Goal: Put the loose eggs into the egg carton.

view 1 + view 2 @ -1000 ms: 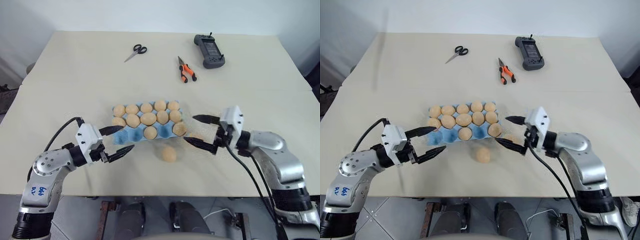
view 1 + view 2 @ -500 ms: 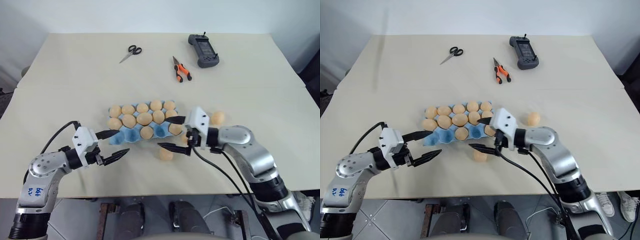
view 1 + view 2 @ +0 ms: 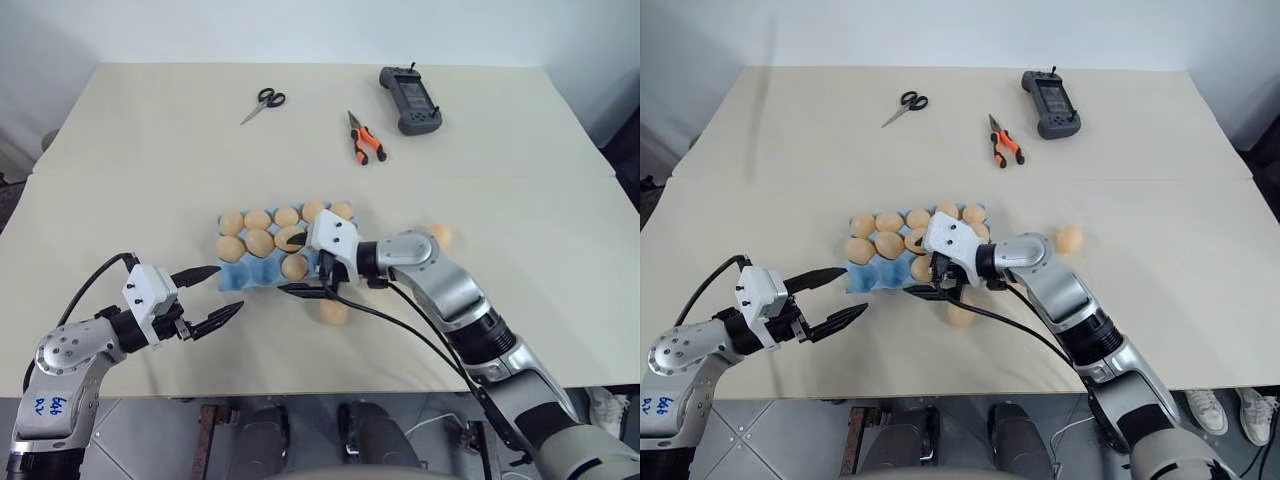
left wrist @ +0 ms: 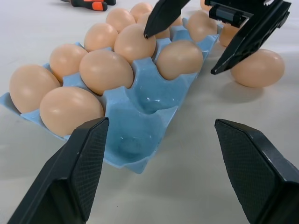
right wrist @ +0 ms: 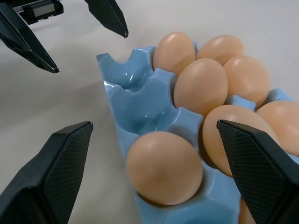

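1. A cream table stands against a pale wall.
2. The light blue egg carton sits near the table's middle, most cups filled with tan eggs; at least two cups on its near left corner are bare.
3. One loose egg lies just in front of the carton; another loose egg lies well to the right.
4. The right gripper hangs over the carton's near row, fingers spread wide and holding nothing.
5. The left gripper hovers to the front left of the carton, fingers wide apart, empty.
6. Scissors, orange-handled pliers and a dark handheld device lie at the far side.
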Robot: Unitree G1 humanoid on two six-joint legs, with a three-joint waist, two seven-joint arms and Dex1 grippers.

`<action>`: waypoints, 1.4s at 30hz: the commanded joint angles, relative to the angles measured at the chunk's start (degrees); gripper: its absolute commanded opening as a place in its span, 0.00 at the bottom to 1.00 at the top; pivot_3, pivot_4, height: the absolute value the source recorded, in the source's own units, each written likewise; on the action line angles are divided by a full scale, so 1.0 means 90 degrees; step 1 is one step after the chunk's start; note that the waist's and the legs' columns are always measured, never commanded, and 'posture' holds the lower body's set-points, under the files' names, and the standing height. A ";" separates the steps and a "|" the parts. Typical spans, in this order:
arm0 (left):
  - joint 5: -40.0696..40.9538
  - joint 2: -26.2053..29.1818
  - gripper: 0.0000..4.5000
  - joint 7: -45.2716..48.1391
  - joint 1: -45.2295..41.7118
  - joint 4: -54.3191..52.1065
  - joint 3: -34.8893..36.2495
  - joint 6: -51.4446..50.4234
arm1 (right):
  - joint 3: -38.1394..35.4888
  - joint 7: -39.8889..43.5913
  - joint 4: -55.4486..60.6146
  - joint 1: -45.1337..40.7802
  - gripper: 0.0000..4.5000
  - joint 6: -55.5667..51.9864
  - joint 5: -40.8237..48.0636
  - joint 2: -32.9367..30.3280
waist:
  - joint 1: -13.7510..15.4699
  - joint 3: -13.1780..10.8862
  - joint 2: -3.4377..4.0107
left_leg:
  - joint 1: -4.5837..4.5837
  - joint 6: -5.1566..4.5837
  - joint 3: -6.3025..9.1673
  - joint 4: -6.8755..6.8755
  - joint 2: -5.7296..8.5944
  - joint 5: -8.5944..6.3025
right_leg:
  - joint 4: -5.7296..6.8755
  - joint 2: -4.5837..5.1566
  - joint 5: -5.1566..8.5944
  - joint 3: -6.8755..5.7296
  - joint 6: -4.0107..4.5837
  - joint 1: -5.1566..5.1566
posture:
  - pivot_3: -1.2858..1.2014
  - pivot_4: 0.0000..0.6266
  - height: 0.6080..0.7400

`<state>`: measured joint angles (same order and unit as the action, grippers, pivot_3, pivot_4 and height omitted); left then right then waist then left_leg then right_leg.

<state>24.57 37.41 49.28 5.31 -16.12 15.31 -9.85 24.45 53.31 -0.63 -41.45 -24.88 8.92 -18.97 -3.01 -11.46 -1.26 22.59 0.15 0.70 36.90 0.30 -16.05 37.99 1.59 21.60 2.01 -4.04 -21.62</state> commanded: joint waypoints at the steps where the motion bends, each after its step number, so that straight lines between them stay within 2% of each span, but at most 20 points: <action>1: 0.0156 0.0011 0.85 -0.0073 0.0071 -0.0340 0.0209 0.0021 | -0.0033 0.0132 -0.0007 -0.0063 0.79 0.0200 -0.0044 0.0034 | -0.0006 0.0000 0.0000 | 0.0000 0.0000 -0.0001 0.0000 0.0000 0.0000 | 0.0000 0.0000 0.0000 0.0000 0.0000 0.0000 | 0.52 0.24 1.00; 6: 0.0174 -0.0008 0.85 -0.0163 0.0073 -0.0423 0.0196 -0.0001 | 0.0046 0.0329 -0.0157 -0.0095 0.38 0.0527 -0.0251 -0.0082 | -0.0011 0.0000 0.0000 | -0.0001 0.0000 0.0000 0.0000 0.0000 0.0000 | 0.0001 -0.0001 0.0000 0.0000 0.0000 0.0000 | 0.52 0.24 1.00; 8: 0.0185 -0.0005 0.85 -0.0186 0.0067 -0.0445 0.0197 -0.0015 | 0.0105 0.0380 -0.0195 -0.0139 0.26 0.0640 -0.0360 -0.0098 | -0.0017 0.0000 0.0000 | -0.0002 0.0000 -0.0001 0.0001 0.0000 0.0000 | 0.0001 -0.0001 0.0000 0.0000 0.0000 0.0001 | 0.52 0.24 1.00; 16: 0.0222 0.0026 0.85 -0.0214 0.0060 -0.0454 0.0225 -0.0031 | 0.0119 0.0566 -0.0197 -0.0220 0.26 0.0656 -0.0507 -0.0022 | -0.0012 0.0000 0.0000 | -0.0003 0.0001 0.0000 0.0004 0.0000 0.0001 | 0.0003 0.0000 0.0000 0.0000 0.0000 0.0003 | 0.52 0.24 1.00; 19: 0.0221 0.0022 0.85 -0.0216 0.0058 -0.0453 0.0218 -0.0033 | 0.0060 0.0662 -0.0178 -0.0271 0.38 0.0335 -0.0391 -0.0016 | -0.0014 0.0000 0.0000 | -0.0003 0.0001 0.0000 0.0003 0.0000 0.0001 | 0.0003 0.0000 0.0000 -0.0001 0.0000 0.0003 | 0.52 0.24 1.00; 25: 0.0213 0.0011 0.85 -0.0223 0.0009 -0.0434 0.0189 -0.0036 | 0.0253 0.0857 -0.0276 -0.0370 0.81 0.0428 -0.0687 -0.0158 | -0.0011 0.0000 0.0000 | -0.0003 0.0001 0.0000 0.0002 0.0000 0.0000 | 0.0001 0.0000 0.0000 -0.0001 0.0000 0.0003 | 0.52 0.24 1.00; 32: 0.0202 -0.0006 0.85 -0.0248 -0.0053 -0.0423 0.0161 -0.0028 | 0.0225 0.0831 -0.0452 -0.0454 0.81 0.0341 -0.0771 -0.0010 | -0.0014 0.0000 0.0000 | -0.0003 0.0001 0.0000 0.0002 0.0000 0.0001 | 0.0001 0.0000 0.0000 -0.0002 0.0001 0.0002 | 0.52 0.24 1.00; 35: 0.0195 -0.0017 0.85 -0.0264 -0.0046 -0.0420 0.0152 -0.0010 | 0.0204 0.0870 -0.0485 -0.0465 0.68 0.0330 -0.0741 0.0023 | -0.0013 0.0000 0.0000 | -0.0003 0.0001 0.0000 0.0003 0.0000 0.0001 | 0.0002 0.0000 0.0000 -0.0002 0.0000 0.0002 | 0.52 0.24 1.00; 40: 0.0189 -0.0038 0.85 -0.0294 -0.0027 -0.0453 0.0145 -0.0016 | 0.0158 0.1003 -0.0449 -0.0474 0.32 0.0265 -0.0628 0.0039 | -0.0015 0.0000 0.0000 | -0.0004 0.0001 0.0001 0.0000 0.0000 0.0000 | 0.0002 0.0000 0.0000 -0.0003 0.0001 0.0002 | 0.52 0.24 1.00; 42: 0.0192 -0.0047 0.85 -0.0307 -0.0016 -0.0475 0.0148 -0.0023 | 0.0134 0.1034 -0.0410 -0.0471 0.25 0.0238 -0.0601 0.0040 | -0.0014 0.0000 0.0000 | -0.0003 0.0002 0.0001 0.0000 0.0000 0.0000 | 0.0001 0.0000 0.0000 -0.0003 0.0001 0.0002 | 0.52 0.24 1.00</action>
<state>25.44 37.14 46.95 5.10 -17.82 15.66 -10.61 26.45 61.84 -5.46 -45.37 -22.58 2.29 -19.01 -3.14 -11.47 -1.25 22.56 0.17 0.70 36.90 0.30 -16.05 37.99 1.60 21.60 1.99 -4.04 -21.60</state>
